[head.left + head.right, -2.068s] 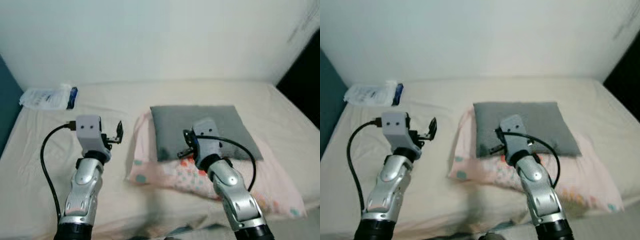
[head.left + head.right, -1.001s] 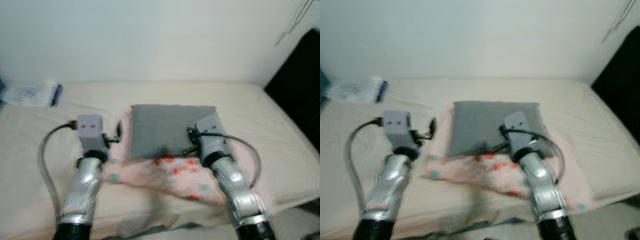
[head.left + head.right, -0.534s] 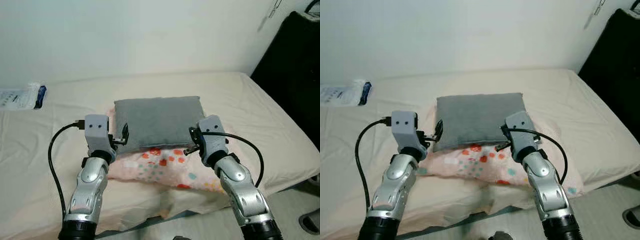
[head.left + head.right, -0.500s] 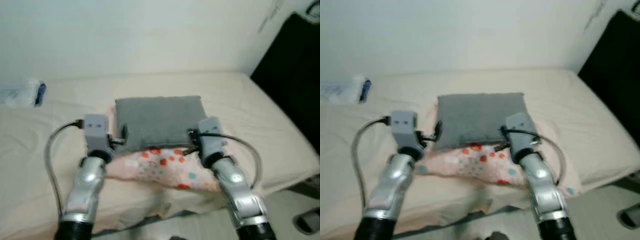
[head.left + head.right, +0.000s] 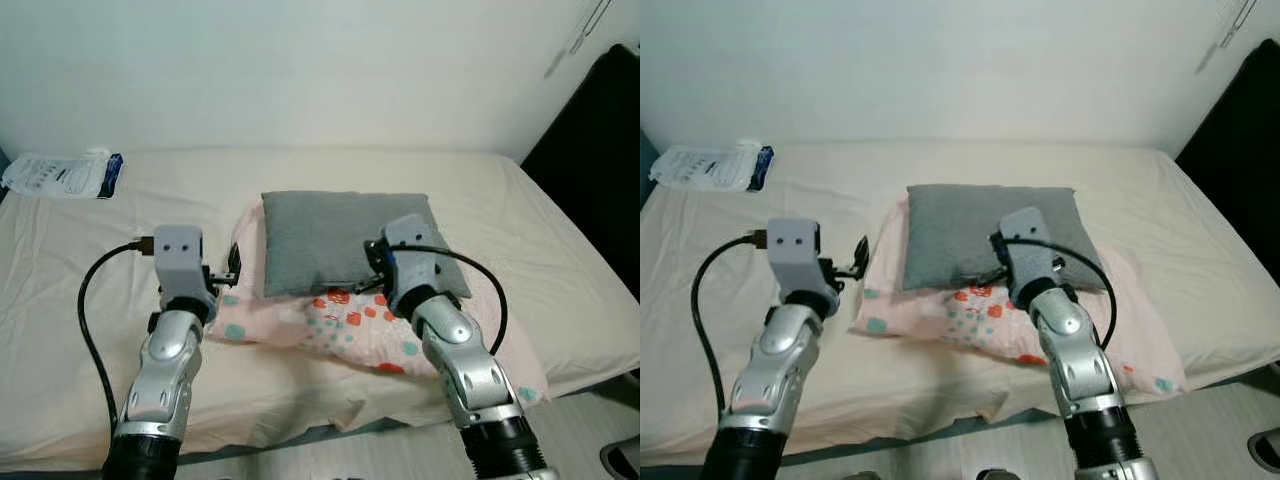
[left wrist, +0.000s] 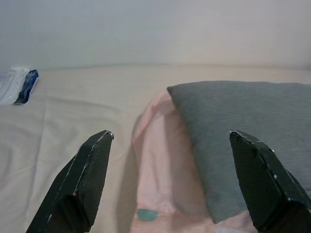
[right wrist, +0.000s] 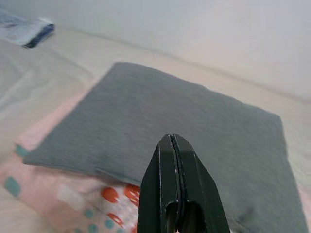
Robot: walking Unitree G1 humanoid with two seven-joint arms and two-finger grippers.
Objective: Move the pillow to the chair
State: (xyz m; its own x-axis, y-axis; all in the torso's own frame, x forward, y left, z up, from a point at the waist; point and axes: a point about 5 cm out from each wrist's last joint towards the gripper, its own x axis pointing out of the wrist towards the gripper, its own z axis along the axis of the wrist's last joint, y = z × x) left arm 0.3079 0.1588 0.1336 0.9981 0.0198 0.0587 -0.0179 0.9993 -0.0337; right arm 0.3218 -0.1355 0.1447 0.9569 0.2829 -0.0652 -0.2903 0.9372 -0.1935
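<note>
The gray pillow (image 5: 345, 240) lies flat on top of a pink patterned pillow (image 5: 400, 335), both on the bed (image 5: 80, 300). No chair is identifiable among these views, so the destination must still be located.

Risks from this position:
- The gray pillow is soft and broad. A pinch on one edge would probably let it sag and slip out during carrying.
- The two pillows are stacked in contact. A deep grasp at the near edge could catch the pink cover as well and drag both.
- The right tool (image 7: 177, 194) has its two fingers pressed together with nothing between them. It cannot take hold until they separate.
- Walking with the load may swing it against the bed edge.

Arm pose:
- The left arm is raised in front of the torso. The left tool (image 5: 229, 276) sits beside the left edge of the pink pillow, and its fingers (image 6: 90, 174) stand wide apart, framing that edge and the gray pillow's corner.
- The right arm is bent forward, the right tool resting near the front edge of the gray pillow.

A white packet (image 5: 60, 175) lies well apart at the far left of the bed.
</note>
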